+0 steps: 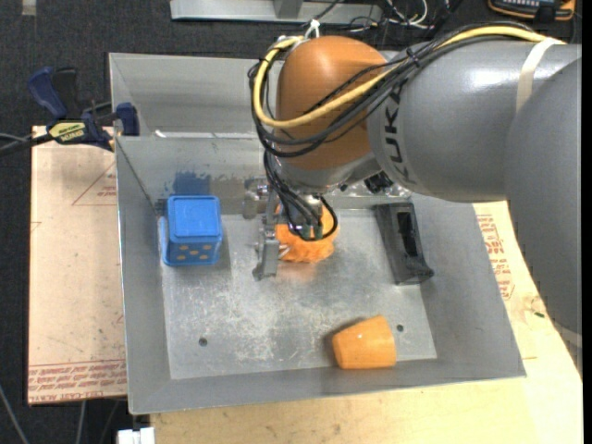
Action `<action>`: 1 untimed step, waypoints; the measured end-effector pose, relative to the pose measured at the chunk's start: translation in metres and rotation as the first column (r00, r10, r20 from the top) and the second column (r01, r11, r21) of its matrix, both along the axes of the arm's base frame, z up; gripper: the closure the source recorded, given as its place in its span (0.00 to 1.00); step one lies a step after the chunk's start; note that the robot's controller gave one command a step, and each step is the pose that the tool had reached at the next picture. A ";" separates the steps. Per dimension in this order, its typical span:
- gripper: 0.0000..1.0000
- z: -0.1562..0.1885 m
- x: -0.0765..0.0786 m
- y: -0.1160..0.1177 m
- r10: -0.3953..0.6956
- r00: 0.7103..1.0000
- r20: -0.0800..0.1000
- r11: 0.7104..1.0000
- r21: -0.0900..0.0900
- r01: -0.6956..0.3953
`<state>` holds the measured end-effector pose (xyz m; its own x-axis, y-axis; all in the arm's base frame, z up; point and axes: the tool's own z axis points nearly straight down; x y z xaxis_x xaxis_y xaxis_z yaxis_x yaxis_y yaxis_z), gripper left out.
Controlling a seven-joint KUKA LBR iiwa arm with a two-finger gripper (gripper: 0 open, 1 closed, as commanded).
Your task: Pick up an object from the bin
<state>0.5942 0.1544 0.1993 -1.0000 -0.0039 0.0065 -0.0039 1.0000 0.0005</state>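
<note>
My gripper is down in the middle of the bin, close to the floor. A small orange thing with a ragged outline lies directly to its right, touching or nearly touching it and partly hidden under the wrist. A blue cube with yellowish dots on its front face stands to the left, a short gap away from the gripper. Near the bin's front wall lies an orange rounded block, well apart from the gripper.
A flat black oblong thing lies by the bin's right wall. The arm with its orange dome and cables comes in from the right and covers the back middle of the bin. Bare floor shows at the front left.
</note>
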 end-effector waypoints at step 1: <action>0.00 0.005 0.002 -0.001 -0.003 1.000 0.008 1.000 0.001 0.003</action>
